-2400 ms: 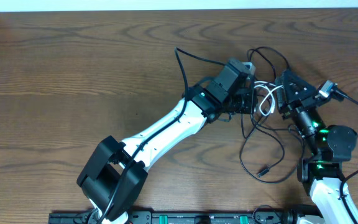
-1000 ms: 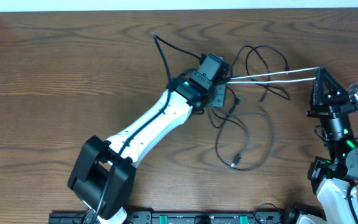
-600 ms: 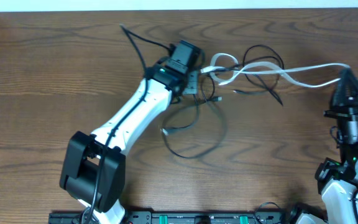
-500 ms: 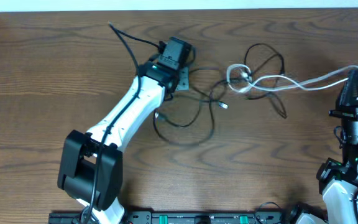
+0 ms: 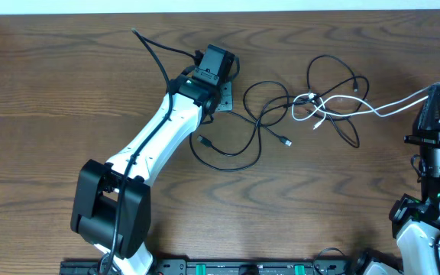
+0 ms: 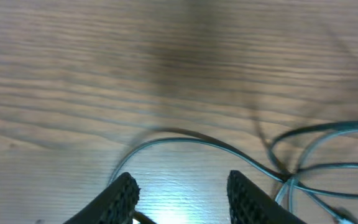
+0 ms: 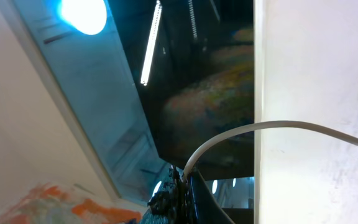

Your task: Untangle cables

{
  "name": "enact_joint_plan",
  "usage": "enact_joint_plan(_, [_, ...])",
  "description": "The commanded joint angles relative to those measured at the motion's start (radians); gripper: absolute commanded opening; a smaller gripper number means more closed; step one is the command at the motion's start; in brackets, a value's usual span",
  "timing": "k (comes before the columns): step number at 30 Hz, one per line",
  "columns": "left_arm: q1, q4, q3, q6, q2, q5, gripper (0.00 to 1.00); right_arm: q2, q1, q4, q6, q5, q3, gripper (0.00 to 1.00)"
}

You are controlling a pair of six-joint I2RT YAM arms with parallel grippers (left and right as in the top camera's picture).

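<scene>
White cable (image 5: 389,108) in right end effector (image 5: 438,87)

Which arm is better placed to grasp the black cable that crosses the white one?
Likely left. The left gripper is open and empty, low over the table. The right gripper is shut on the white cable, so taking the black cable would mean letting go.
</scene>
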Motion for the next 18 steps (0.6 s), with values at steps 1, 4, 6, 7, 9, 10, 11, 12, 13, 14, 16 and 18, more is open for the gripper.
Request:
enact_joint_plan(1, [-0.002,0.021,-0.008,0.04,0.01,0.192,0.73,-0.01,-0.012,-0.002,0.004,-0.019,0.024,0.01])
enact_joint_plan(4, [-0.012,0.061,-0.008,0.136,0.01,0.33,0.91,-0.01,-0.011,-0.002,0.005,-0.023,0.024,0.01])
enact_joint_plan(6, [-0.025,0.09,-0.008,0.192,0.01,0.39,0.94,-0.01,-0.011,-0.002,0.005,-0.025,0.024,0.01])
enact_joint_plan(7, [-0.034,0.102,-0.008,0.232,0.01,0.407,0.93,-0.01,-0.011,-0.001,0.005,-0.029,0.024,0.01])
enact_joint_plan(9, [-0.049,0.118,-0.008,0.318,0.01,0.412,0.93,-0.01,-0.011,-0.001,0.005,-0.042,0.024,0.01])
enact_joint_plan(10, [-0.059,0.126,-0.008,0.37,0.01,0.412,0.93,-0.01,-0.012,-0.002,0.005,-0.046,0.024,0.01])
enact_joint_plan(11, [-0.067,0.133,-0.008,0.418,0.011,0.412,0.93,-0.01,-0.012,-0.001,0.005,-0.05,0.024,0.01])
enact_joint_plan(12, [-0.077,0.14,-0.008,0.486,0.013,0.412,0.93,-0.01,-0.011,-0.001,0.005,-0.05,0.024,0.01])
enact_joint_plan(13, [-0.085,0.146,-0.008,0.545,0.017,0.412,0.93,-0.01,-0.012,-0.001,0.005,-0.051,0.024,0.01])
enact_joint_plan(14, [-0.093,0.152,-0.008,0.616,0.024,0.411,0.93,-0.01,-0.011,0.0,0.005,-0.053,0.024,0.01])
enact_joint_plan(16, [-0.103,0.172,-0.008,0.732,0.042,0.398,0.93,-0.01,-0.012,0.003,0.005,-0.059,0.024,0.01])
enact_joint_plan(18, [-0.106,0.205,-0.008,0.796,0.065,0.374,0.93,-0.01,-0.012,0.003,0.005,-0.065,0.024,0.01])
